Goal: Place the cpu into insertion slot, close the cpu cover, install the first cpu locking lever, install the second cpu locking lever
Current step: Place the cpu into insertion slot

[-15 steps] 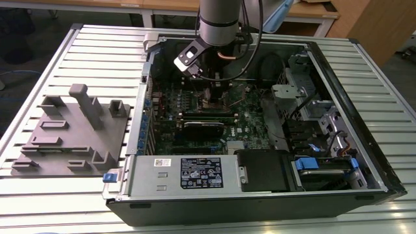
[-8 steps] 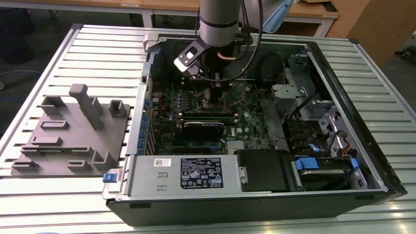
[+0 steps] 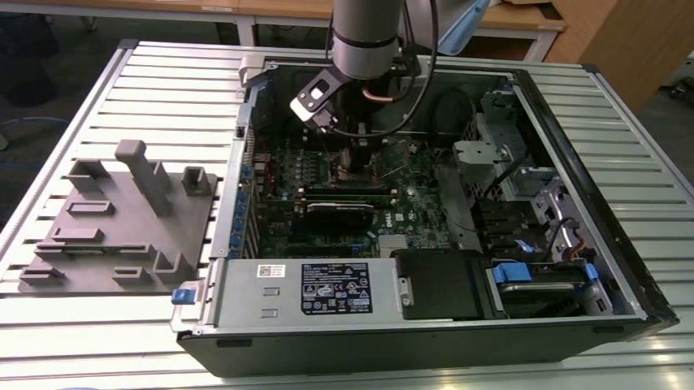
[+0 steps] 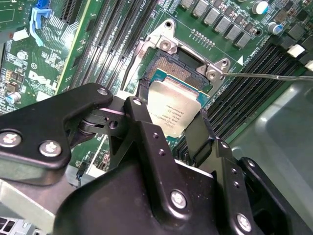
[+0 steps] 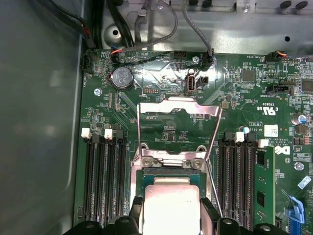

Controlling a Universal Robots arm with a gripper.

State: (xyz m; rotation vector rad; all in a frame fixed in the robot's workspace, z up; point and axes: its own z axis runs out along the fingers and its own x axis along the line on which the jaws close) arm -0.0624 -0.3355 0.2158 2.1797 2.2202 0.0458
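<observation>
My gripper [image 4: 171,125] is shut on the cpu [image 4: 177,108], a small square chip with a silvery top, one black finger [image 4: 142,120] on each of two opposite edges. The chip hangs slightly tilted just over the insertion slot [image 4: 172,68], whose tan pin field shows beyond the chip's far edge. In the first wrist view the cpu [image 5: 170,208] sits between the fingers, and the cpu cover [image 5: 178,105] stands swung open behind the socket. Thin wire locking levers [image 5: 139,128] are raised beside it. In the exterior view the gripper [image 3: 349,158] reaches down onto the green motherboard [image 3: 325,175].
Long black memory slots [image 5: 105,176] flank the socket on both sides. A black card [image 3: 338,213], a power supply [image 3: 325,288] and drive cages [image 3: 531,195] fill the open case. A grey fixture [image 3: 119,219] lies on the table at the exterior view's left.
</observation>
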